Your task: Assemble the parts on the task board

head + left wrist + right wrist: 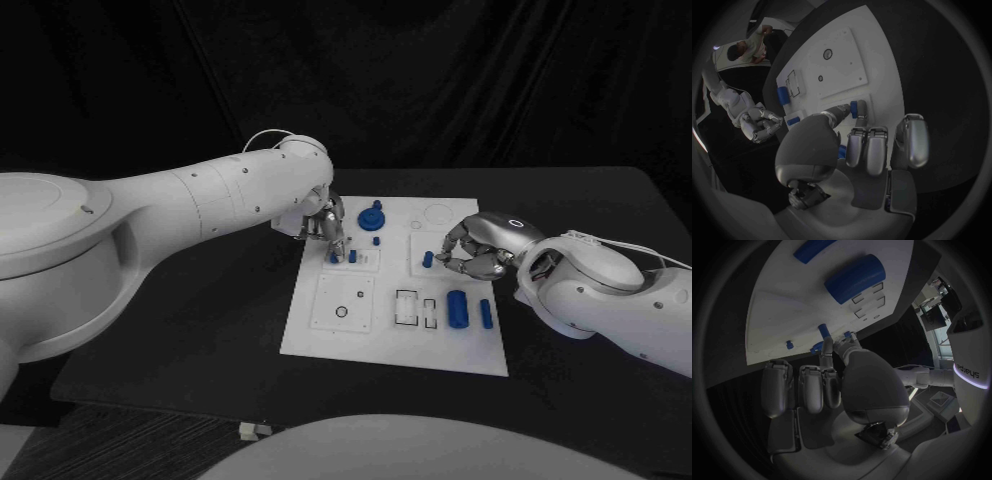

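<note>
The white task board lies mid-table. My left hand hovers over its far left part, fingers curled. Its thumb tip touches a small blue peg standing in the board beside a second peg. My right hand reaches in from the right and hovers empty beside another small blue peg standing in the board. A blue knob stands at the far edge. A thick blue cylinder and a slim blue bar lie near right.
Outlined empty slots and a ring mark lie on the board's near half. A tiny blue piece sits between the hands. My left forearm spans the table's left side. The black table surrounds the board.
</note>
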